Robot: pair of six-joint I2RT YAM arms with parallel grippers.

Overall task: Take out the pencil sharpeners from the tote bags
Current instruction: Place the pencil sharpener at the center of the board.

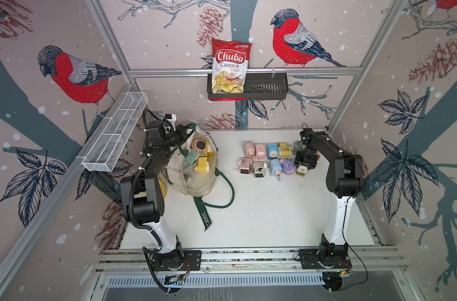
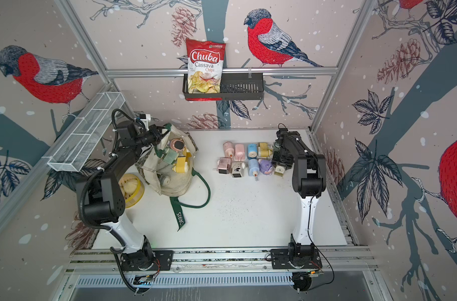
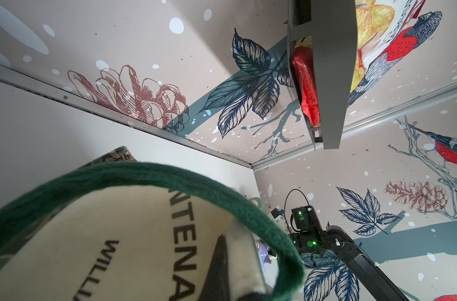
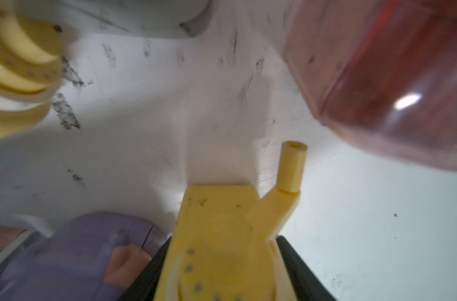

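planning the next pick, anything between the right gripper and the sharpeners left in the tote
Yes: the two sharpener rows already out lie on the table between the right gripper and the tote. The tote's mouth is open, with its sharpeners uncovered.

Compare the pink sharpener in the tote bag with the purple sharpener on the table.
The pink sharpener has a dark oval face; the purple sharpener lacks one. The pink one lies in the open tote bag among others; the purple one sits on the table in a row. Both are rounded sharpeners.

White table (image 1: 261, 216): tote (image 1: 196, 182), sharpeners (image 1: 275, 166), bowl (image 2: 135, 194)
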